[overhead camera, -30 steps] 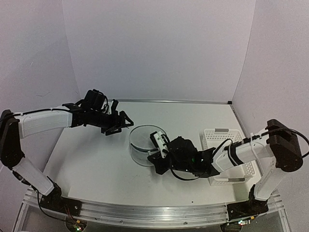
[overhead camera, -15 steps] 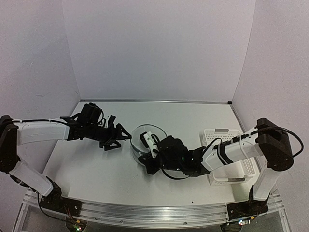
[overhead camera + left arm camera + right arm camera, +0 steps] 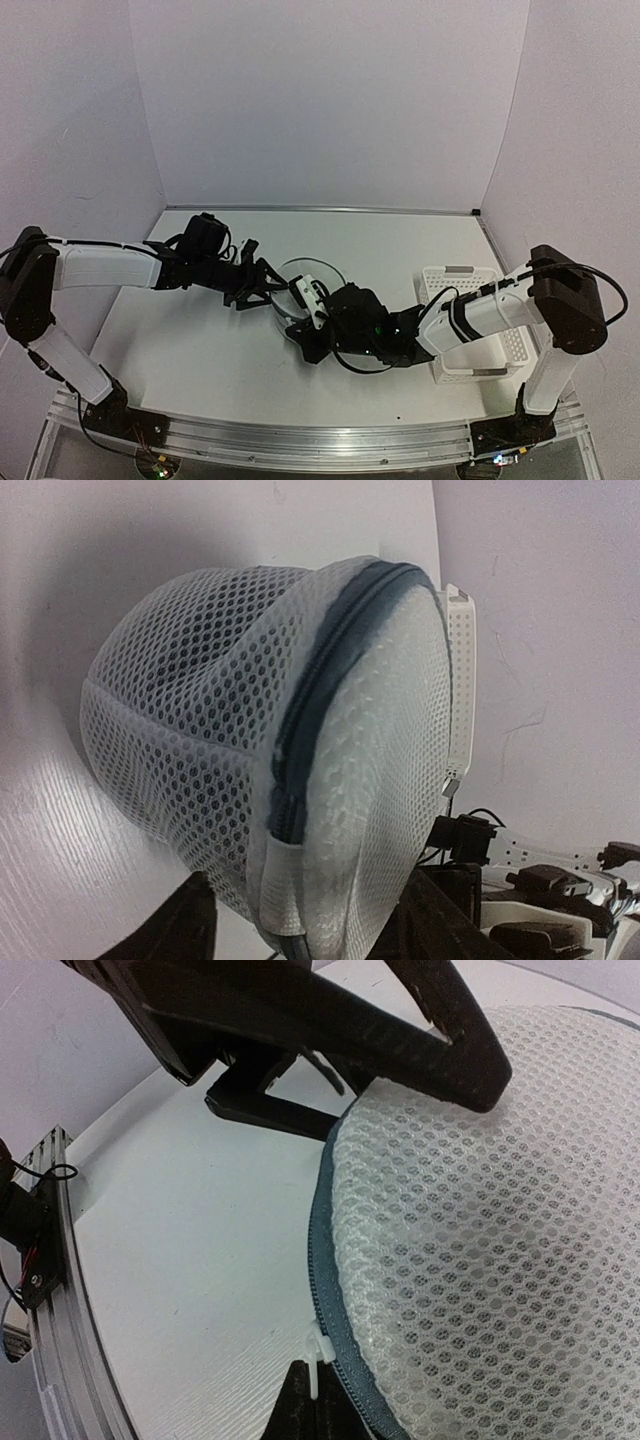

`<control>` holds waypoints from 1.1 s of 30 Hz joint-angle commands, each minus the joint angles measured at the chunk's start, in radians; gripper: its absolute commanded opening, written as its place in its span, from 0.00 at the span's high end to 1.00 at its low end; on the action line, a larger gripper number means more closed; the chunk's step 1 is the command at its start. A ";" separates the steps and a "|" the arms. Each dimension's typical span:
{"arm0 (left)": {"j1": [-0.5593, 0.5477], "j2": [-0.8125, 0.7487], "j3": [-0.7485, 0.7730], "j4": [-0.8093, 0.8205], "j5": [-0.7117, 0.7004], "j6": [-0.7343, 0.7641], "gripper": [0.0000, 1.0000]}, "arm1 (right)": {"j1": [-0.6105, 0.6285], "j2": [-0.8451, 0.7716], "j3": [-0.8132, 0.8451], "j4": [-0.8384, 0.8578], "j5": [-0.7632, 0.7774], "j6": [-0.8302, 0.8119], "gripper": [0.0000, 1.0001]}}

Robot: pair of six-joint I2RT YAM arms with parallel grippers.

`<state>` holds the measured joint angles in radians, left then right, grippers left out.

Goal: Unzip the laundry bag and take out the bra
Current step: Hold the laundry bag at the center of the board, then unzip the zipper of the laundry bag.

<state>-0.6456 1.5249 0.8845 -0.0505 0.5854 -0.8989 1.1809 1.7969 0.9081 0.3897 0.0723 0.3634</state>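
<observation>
The white counter [image 3: 190,340] carries a perforated plastic basket [image 3: 468,283] at 3 o'clock and the laundry bag [image 3: 190,680] at its centre. The bag stands on one round end, its short axis near upright. It is a dome of translucent white honeycomb mesh, with a grey-blue zipper [image 3: 312,680] circling the top rim. The left jaws, at the bag's 9 o'clock, are spread astride its edge. The right jaws, at 6 o'clock, are pressed together, pinching the white zipper pull [image 3: 318,1353].

One laundry bag [image 3: 200,680]; one white basket [image 3: 470,275]; two pincers: left pincer [image 3: 262,285], right pincer [image 3: 303,297]; one table [image 3: 200,340].
</observation>
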 commanded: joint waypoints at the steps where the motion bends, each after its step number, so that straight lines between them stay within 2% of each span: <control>1: -0.008 0.012 0.055 0.047 0.025 -0.007 0.44 | 0.008 -0.011 0.021 0.024 0.018 -0.001 1.00; 3: -0.008 0.012 0.054 0.047 0.023 -0.009 0.51 | 0.009 -0.015 0.016 0.024 0.022 0.001 1.00; 8: -0.008 0.014 0.051 0.046 0.017 -0.012 0.81 | 0.010 -0.030 -0.001 0.024 0.035 0.011 1.00; 12: -0.008 0.014 0.050 0.077 0.014 -0.016 1.00 | 0.011 -0.053 -0.040 0.019 0.058 0.025 1.00; 27: -0.008 -0.006 0.056 0.057 0.012 0.061 1.00 | 0.004 -0.233 -0.245 -0.033 0.226 0.059 1.00; 33: -0.007 -0.029 0.090 -0.060 -0.005 0.154 1.00 | -0.071 -0.289 -0.304 -0.051 0.210 0.047 1.00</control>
<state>-0.6567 1.5402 0.9119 -0.0593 0.5991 -0.8345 1.1606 1.5646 0.6308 0.3557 0.2489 0.4133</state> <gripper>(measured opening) 0.040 0.020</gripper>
